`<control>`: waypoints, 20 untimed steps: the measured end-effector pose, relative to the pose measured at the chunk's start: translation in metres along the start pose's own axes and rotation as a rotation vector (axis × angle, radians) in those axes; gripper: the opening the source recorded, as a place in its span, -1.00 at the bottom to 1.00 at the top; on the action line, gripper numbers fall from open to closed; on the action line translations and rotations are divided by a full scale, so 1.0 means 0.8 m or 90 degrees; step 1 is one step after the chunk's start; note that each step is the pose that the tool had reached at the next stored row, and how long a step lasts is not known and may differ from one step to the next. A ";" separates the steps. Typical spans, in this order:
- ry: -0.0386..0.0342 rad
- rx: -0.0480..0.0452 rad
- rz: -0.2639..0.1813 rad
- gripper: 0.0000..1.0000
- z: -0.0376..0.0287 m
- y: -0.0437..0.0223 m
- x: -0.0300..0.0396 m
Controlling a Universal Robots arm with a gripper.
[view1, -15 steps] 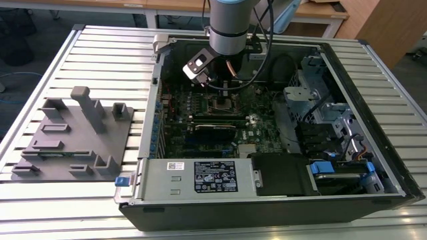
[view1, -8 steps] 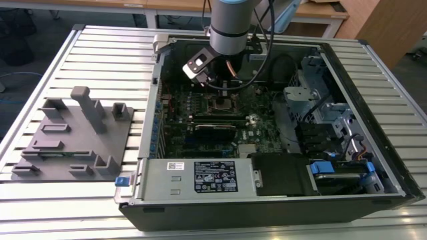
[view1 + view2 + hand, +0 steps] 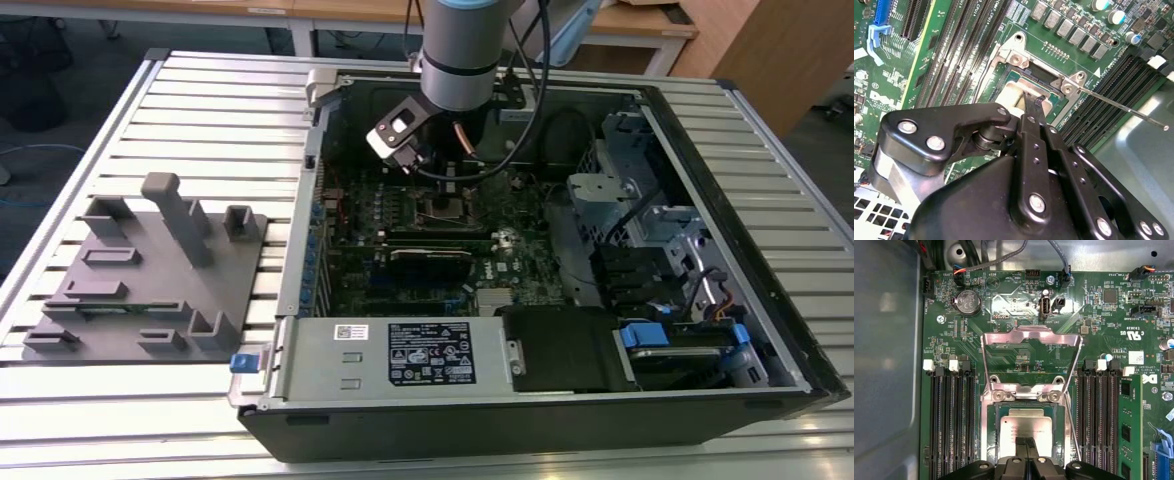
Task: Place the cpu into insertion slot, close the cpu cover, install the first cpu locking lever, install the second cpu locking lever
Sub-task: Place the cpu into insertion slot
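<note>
Two black and white labels are stuck on the grey box (image 3: 320, 365) at the front of the open computer case (image 3: 787, 330). Their words are too small to read. A small white sticker (image 3: 1135, 358) sits on the green board (image 3: 944, 345) too.

Inside the case, the cpu (image 3: 1026, 421) lies flat in the insertion slot (image 3: 988, 440), shiny side up. The cpu cover (image 3: 1029, 333) stands tipped up and open behind it. A thin metal lever (image 3: 1124, 109) sticks out from one corner of the slot. Long black memory slots (image 3: 951, 425) run along both sides.

The arm (image 3: 461, 50) reaches straight down into the case from above. The gripper (image 3: 1025, 442) points down at the cpu. Its two fingers (image 3: 1029, 105) are pressed together, with their tips right at the cpu's top. I cannot tell if they touch it.

On the exterior view's left, a grey tray (image 3: 147, 300) of holders rests on the table (image 3: 227, 110).
</note>
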State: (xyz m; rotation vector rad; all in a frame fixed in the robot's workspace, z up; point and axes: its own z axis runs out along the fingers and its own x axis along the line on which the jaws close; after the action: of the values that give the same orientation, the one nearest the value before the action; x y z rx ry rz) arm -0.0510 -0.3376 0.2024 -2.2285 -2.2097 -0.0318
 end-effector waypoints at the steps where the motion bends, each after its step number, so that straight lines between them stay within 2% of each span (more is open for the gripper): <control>1: 0.0000 0.0000 0.000 -0.80 0.0001 0.0006 0.0000; 5: 0.0000 0.0000 0.000 -0.80 0.0002 0.0039 0.0000; 20: -0.0008 0.0004 0.000 -0.80 0.0051 0.0042 -0.0003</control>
State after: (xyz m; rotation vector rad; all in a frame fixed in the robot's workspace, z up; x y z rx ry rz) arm -0.0476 -0.3377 0.1983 -2.2287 -2.2100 -0.0297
